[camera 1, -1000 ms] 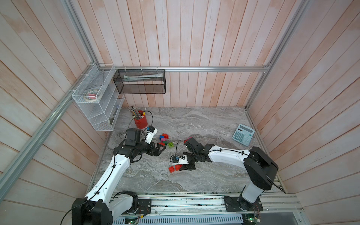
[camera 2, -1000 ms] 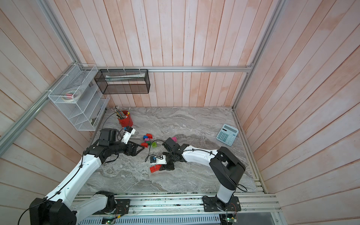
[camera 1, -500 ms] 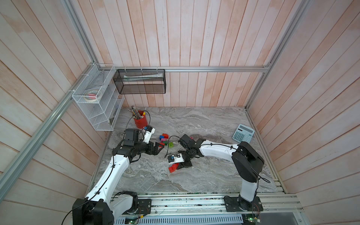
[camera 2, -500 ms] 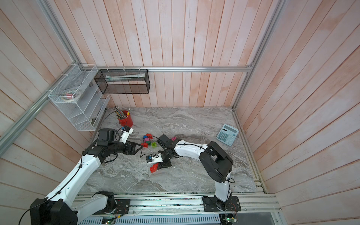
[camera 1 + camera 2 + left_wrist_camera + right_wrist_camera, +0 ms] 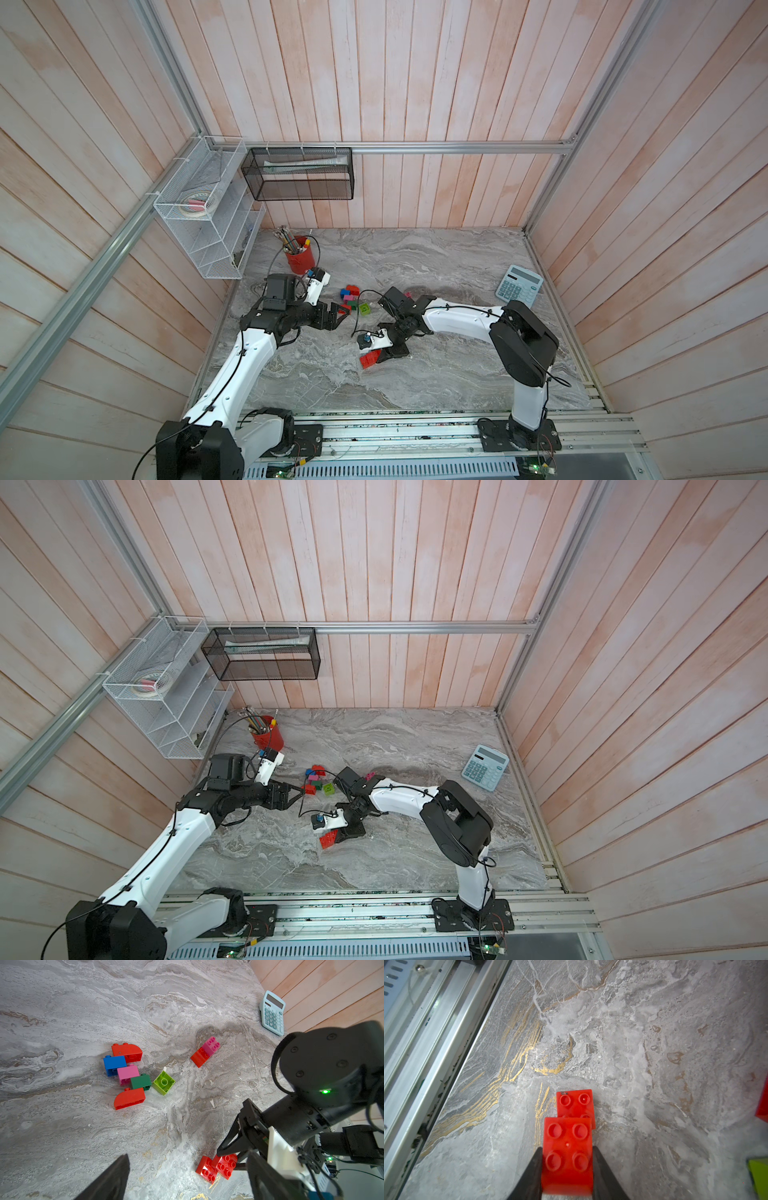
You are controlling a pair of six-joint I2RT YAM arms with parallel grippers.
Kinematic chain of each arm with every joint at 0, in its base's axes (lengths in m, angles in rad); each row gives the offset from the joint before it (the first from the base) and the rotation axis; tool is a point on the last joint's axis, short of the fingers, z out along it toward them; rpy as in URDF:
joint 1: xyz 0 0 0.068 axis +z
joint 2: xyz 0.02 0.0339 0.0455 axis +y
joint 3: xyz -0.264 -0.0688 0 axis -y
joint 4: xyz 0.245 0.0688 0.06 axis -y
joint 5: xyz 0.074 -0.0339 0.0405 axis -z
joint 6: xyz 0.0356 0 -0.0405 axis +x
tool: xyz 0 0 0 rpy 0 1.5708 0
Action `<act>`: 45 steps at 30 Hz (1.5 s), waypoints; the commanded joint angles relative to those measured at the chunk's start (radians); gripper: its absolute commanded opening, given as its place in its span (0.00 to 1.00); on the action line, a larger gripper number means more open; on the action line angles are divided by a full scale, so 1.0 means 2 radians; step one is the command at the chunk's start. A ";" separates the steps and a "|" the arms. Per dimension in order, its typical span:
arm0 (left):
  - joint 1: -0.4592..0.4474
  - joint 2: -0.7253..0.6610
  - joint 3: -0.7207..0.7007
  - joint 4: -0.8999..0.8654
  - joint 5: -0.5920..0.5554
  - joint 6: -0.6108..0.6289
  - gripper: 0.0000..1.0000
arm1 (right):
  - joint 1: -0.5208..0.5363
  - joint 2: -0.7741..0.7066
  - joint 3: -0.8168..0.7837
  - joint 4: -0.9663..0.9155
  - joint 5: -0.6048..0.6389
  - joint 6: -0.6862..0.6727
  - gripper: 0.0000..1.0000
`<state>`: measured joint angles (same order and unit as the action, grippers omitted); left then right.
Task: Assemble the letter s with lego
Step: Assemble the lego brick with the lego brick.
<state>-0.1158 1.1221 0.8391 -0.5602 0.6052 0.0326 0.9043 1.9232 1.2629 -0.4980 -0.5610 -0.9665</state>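
The right end effector (image 5: pixel 567 1150) clamps a red square lego brick (image 5: pixel 566 1136) partly over a second red brick (image 5: pixel 575 1103) lying mid-surface, toward the front edge. The left end effector (image 5: pixel 341 311) hangs wide open beside the other bricks (image 5: pixel 128 1076).

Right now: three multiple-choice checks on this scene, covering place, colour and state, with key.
1. The calculator lies: A) by the left-side wall B) by the right-side wall C) by the back wall.
2. The brick in the right gripper is: A) blue B) lime C) red.
3. The left gripper is: A) open, empty B) shut on pink C) shut on lime.
1B, wall boards stand just beside it; 2C, red studs show between shut jaws; 3A, its fingers are apart, only table between.
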 commanded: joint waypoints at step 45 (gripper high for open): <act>0.003 0.027 0.002 0.000 0.030 0.026 0.89 | 0.011 0.020 -0.002 -0.021 0.074 -0.011 0.17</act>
<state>-0.1158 1.1725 0.8391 -0.5610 0.6502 0.0647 0.9218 1.9564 1.2873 -0.4839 -0.5091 -0.9962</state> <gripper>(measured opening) 0.887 0.354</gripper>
